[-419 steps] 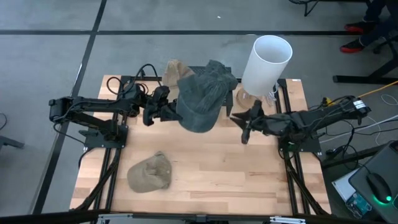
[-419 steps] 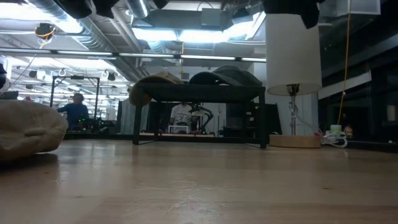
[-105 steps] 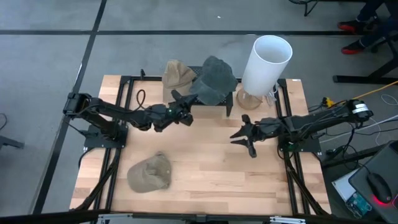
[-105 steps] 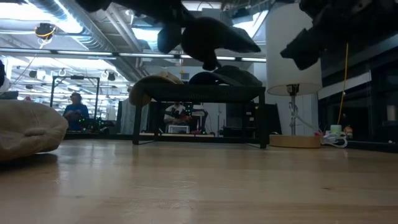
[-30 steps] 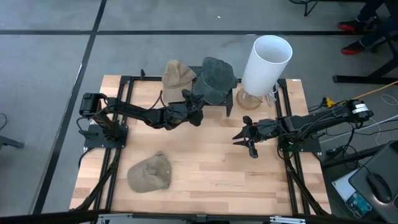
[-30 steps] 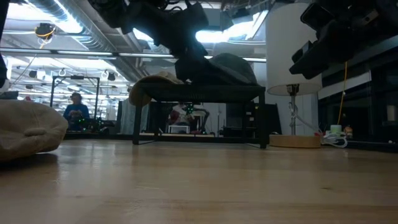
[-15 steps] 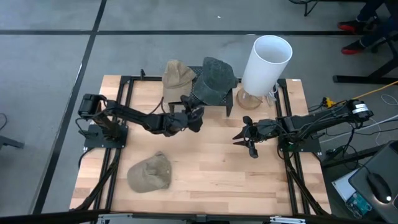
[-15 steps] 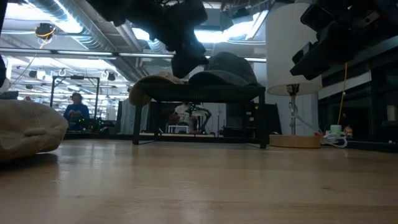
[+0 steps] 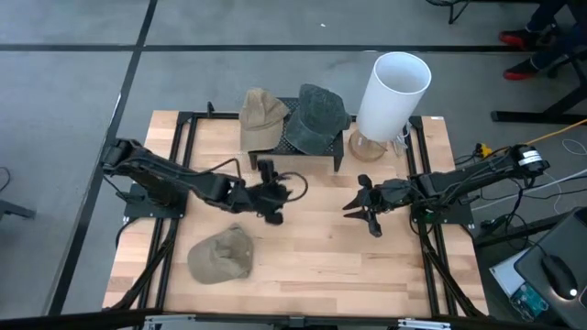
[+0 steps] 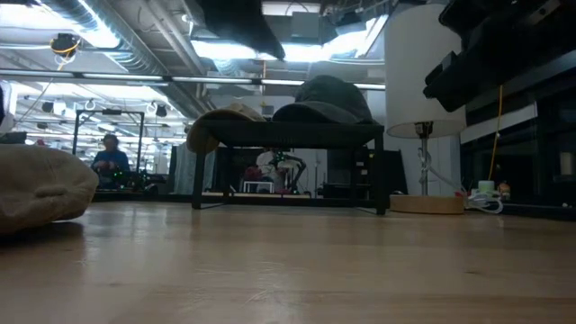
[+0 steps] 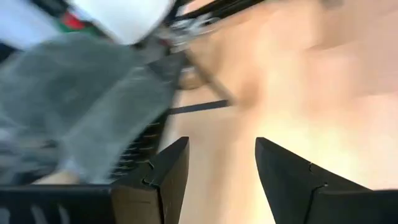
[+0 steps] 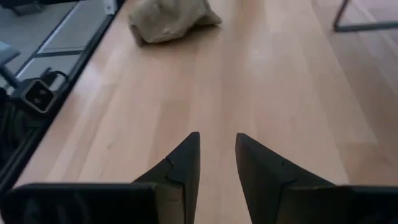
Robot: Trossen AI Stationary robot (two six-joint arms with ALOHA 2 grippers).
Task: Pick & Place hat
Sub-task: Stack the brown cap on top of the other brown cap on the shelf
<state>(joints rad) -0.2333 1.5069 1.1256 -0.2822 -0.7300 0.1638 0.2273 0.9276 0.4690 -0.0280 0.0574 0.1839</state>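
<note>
Wooden table [image 9: 312, 247] — rack [image 9: 303, 151] bearing grey hat [image 9: 316, 115] and tan hat [image 9: 260, 112].

three hats [image 9: 316, 115], one rack [image 9: 337, 147], one lamp [image 9: 390, 93], two arms [image 9: 174, 184]

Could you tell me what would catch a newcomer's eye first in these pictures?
Probably the tall white lamp at the table's far right corner, beside a low black rack carrying a grey hat and a tan hat. A third, tan cap lies near the front left edge. Both hands, left hand and right hand, hover empty and open mid-table.
</note>
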